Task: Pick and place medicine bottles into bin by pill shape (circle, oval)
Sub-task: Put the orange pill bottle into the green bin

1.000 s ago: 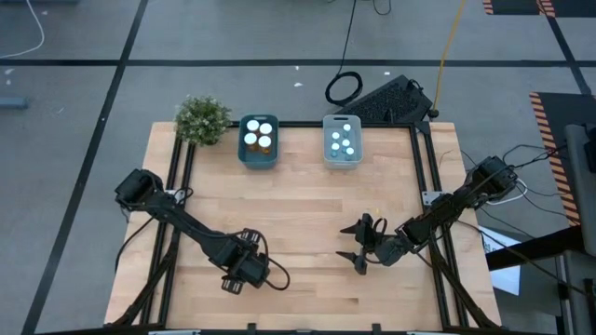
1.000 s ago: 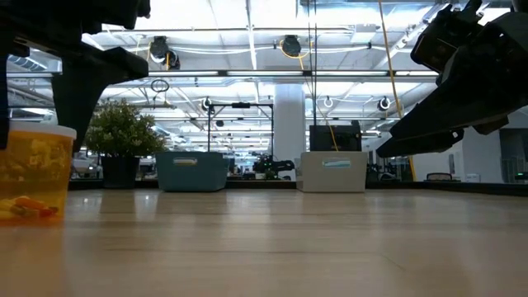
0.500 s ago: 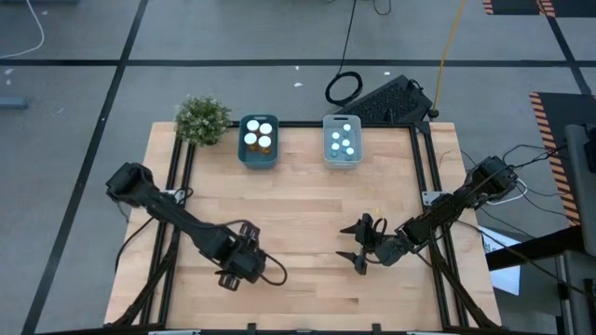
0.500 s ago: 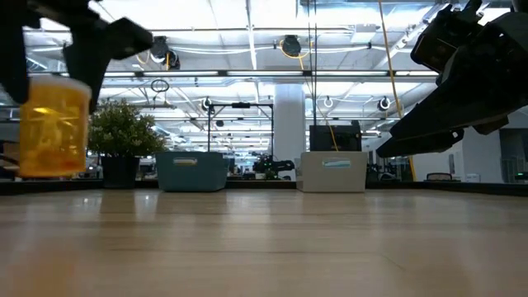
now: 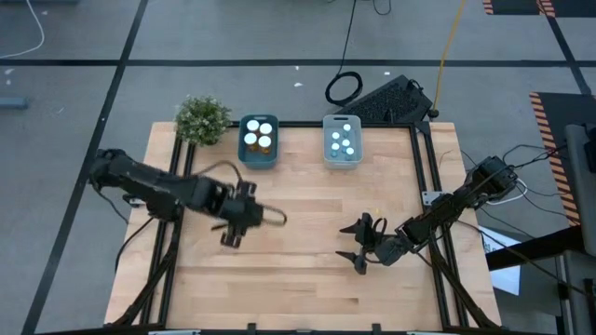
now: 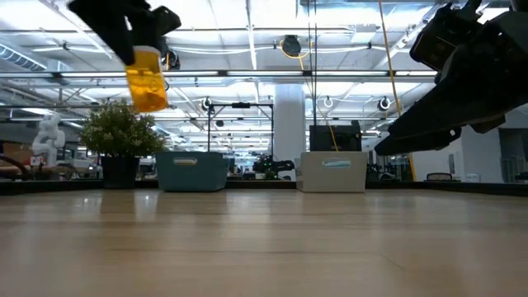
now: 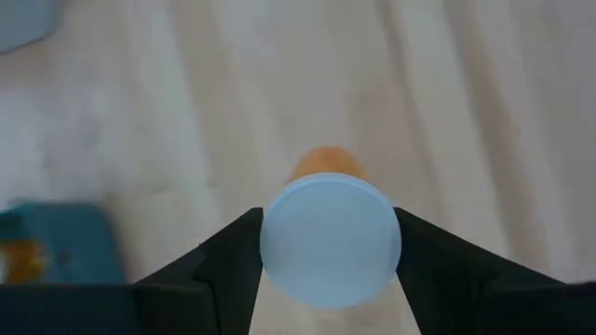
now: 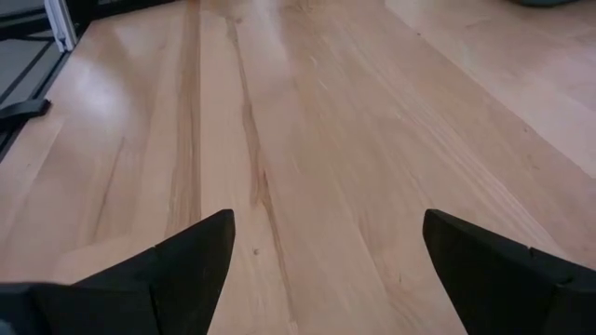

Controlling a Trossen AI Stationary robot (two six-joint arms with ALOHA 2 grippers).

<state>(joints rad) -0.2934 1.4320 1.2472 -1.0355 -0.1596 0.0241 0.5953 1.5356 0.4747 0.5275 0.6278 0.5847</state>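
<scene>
**benchrat:** Left wrist view is the clearest one: a round amber-orange plastic medicine bottle with a wide white cap (image 7: 331, 240) sits pinched between the left gripper (image 7: 328, 244)'s two dark fingers, cap facing the lens. From the low camera the bottle hangs high in the air, well clear of the pale wooden tabletop (image 6: 264, 247).

**torque_tom:** So that's the carry step? Where's it heading?

**benchrat:** I'd say carry, yes. Looking straight down, the left gripper is over the left-middle of the table, short of the two bins at the far edge. The dark teal rectangular bin (image 5: 258, 154) holds white-capped amber bottles like this one; the pale blue-white bin (image 5: 342, 154) beside it holds smaller pale capped bottles. Can't read any pill shapes from here, but going by the bottle colour, the teal bin looks like the match.

**torque_tom:** What does the next move need?

**benchrat:** My guess: travel on toward the far edge until the bottle is over the teal bin's opening, keep it above the rim, then let go over a free spot among the caps. The small green potted plant (image 5: 202, 119) is just beside that bin, so drifting left would be bad.

**torque_tom:** And the right arm?

**benchrat:** Right gripper (image 5: 358, 244) is parked at the right-middle of the table, fingers spread wide, nothing in them.
</scene>
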